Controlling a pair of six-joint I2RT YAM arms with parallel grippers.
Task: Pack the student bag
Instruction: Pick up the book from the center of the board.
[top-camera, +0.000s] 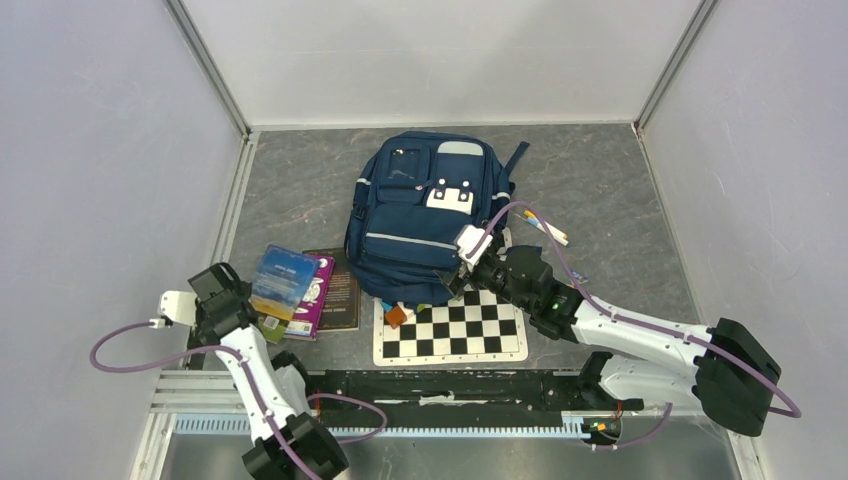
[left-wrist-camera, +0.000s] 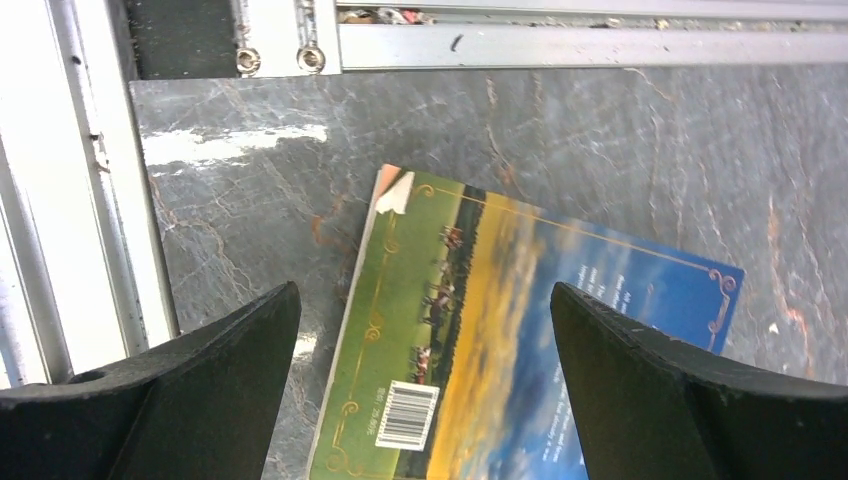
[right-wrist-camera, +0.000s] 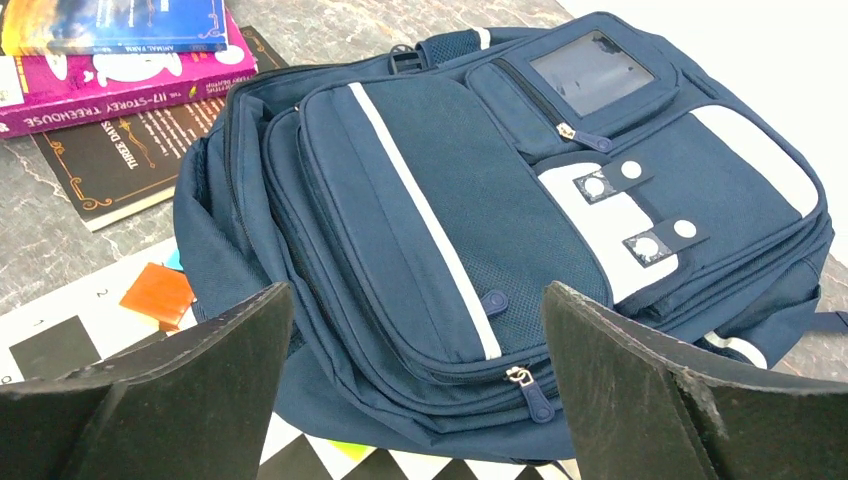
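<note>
Student bag (right-wrist-camera: 470, 230), a large navy blue fabric backpack with pale stripes, lies flat on the grey worktop (top-camera: 620, 200) just ahead of the right gripper (right-wrist-camera: 420, 360), whose jaws stand wide and empty; its visible pockets look zipped, contents unseen. Packing appears barely begun: stacked books (top-camera: 325, 290) lie outside, a blue-and-green paperback (left-wrist-camera: 520, 330) directly beneath the left gripper (left-wrist-camera: 425, 385), likewise wide open, holding nothing.
</note>
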